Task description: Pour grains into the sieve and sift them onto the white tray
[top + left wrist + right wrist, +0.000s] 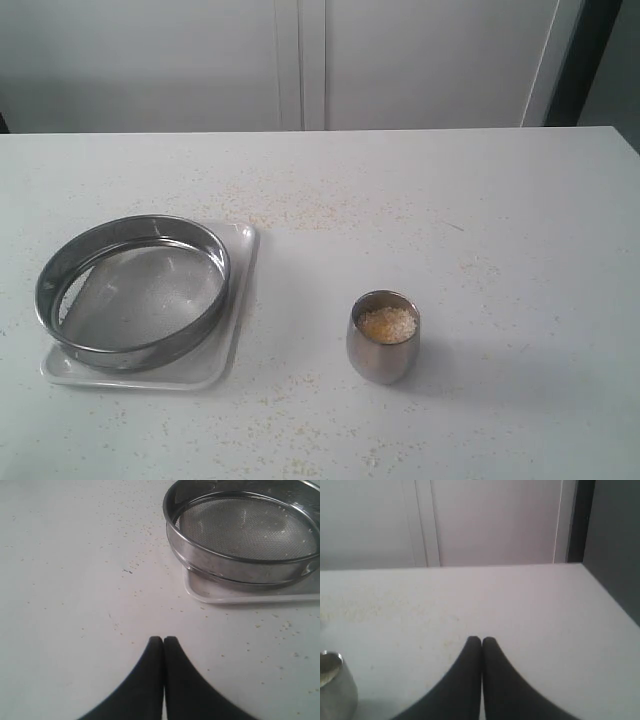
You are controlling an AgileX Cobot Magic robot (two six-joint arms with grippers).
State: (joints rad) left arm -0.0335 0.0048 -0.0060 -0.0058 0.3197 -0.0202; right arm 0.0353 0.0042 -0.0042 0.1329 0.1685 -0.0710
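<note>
Both jaws pairs are pressed together and empty: the left gripper (pixel 163 639) hangs near the sieve (pixel 140 352), which sits on the white tray (pixel 215 365), and the right gripper (pixel 481 639) is near the steel cup (pixel 383 350). The grains (pixel 386 324) are mostly in that cup, on the table (pixel 500 250) well apart from the tray. Nothing is poured yet. The right gripper should likely open wide, take the cup at mid-height, keep it upright in transit, then tip slowly over the centre of the mesh.

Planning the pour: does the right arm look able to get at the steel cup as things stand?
Probably yes. The steel cup stands alone, apart from the sieve, with only open table between it and the right claw; its shut jaws would need opening first.
</note>
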